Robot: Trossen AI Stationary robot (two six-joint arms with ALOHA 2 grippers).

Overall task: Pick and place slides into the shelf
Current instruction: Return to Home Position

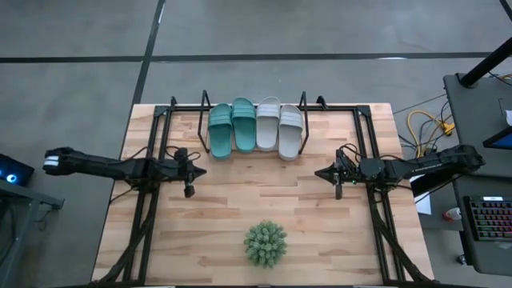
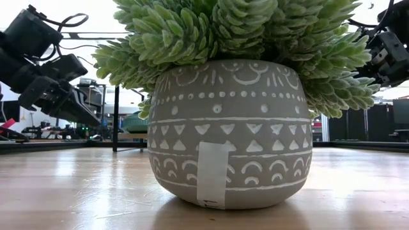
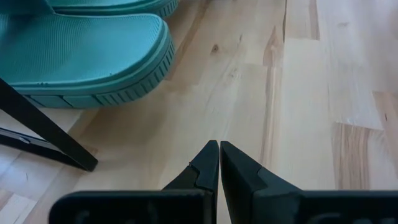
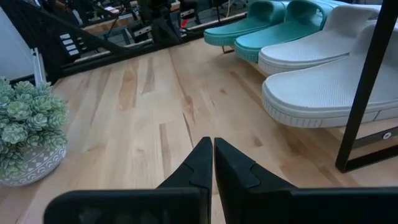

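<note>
Teal slides (image 1: 243,125) and grey slides (image 1: 269,125) lie side by side in the shelf (image 4: 365,93) at 12 o'clock on the table (image 1: 240,210). The teal pair is on the 9 o'clock side and the grey pair on the 3 o'clock side. Left gripper (image 1: 200,170) is at 9 o'clock, fingers pressed together, holding nothing. Right gripper (image 1: 318,172) is at 3 o'clock, fingertips likewise touching, empty. Both point toward table centre. Potted plant (image 1: 266,243) stands at 6 o'clock, well apart from the shelf.
</note>
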